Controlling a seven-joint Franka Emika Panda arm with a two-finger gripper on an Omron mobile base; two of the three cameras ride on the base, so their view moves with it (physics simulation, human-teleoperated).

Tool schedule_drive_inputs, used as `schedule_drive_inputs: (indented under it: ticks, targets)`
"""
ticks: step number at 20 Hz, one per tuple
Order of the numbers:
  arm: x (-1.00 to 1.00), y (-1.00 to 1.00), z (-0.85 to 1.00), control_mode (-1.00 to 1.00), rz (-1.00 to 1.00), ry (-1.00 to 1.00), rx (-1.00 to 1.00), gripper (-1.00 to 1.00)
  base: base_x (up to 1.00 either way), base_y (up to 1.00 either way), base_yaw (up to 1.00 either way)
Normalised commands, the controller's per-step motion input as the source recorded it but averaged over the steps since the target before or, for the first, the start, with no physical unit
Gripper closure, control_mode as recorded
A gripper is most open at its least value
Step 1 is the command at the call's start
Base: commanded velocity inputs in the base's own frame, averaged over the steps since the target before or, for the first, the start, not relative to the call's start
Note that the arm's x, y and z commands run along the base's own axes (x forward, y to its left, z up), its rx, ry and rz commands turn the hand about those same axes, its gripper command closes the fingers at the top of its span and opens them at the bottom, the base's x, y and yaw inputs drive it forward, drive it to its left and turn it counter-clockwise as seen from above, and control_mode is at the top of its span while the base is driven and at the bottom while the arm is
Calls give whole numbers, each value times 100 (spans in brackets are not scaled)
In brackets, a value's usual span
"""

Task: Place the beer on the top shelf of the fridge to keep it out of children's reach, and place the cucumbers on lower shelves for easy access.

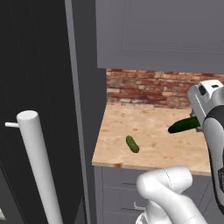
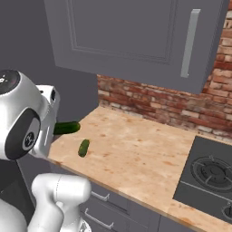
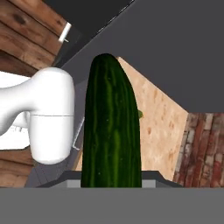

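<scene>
Carrying one cucumber (image 3: 111, 127) lengthwise in the closed pincer (image 1: 197, 121), lifted clear above the counter (image 1: 153, 131). Second cucumber (image 1: 132, 144) lies on the wood below and ahead of the pincer. Fridge (image 1: 39, 87) stands well off to its far side; next move likely swings toward a lower shelf.

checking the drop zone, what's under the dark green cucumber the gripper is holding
Under the held dark green oblong cucumber lies bare pale wooden countertop. The second small green cucumber lies apart.

Pincer (image 1: 195, 120) holding cucumber (image 1: 183, 125) above counter (image 1: 153, 131), second cucumber (image 1: 132, 144) lying on it
</scene>
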Motion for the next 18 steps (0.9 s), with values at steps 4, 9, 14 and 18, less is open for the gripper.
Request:
schedule_drive_inputs:
  ticks: [4,9,14,18]
  targets:
    - [-19,4,29,-100,4,0,-4,100,0,0,0]
    - [-9,10,4,100,1,0,-5,100,-7,3,0]
    - [0,0,0,100,0,0,0,100,-65,0,3]
    - [0,0,0,100,0,0,0,100,-100,-3,15]
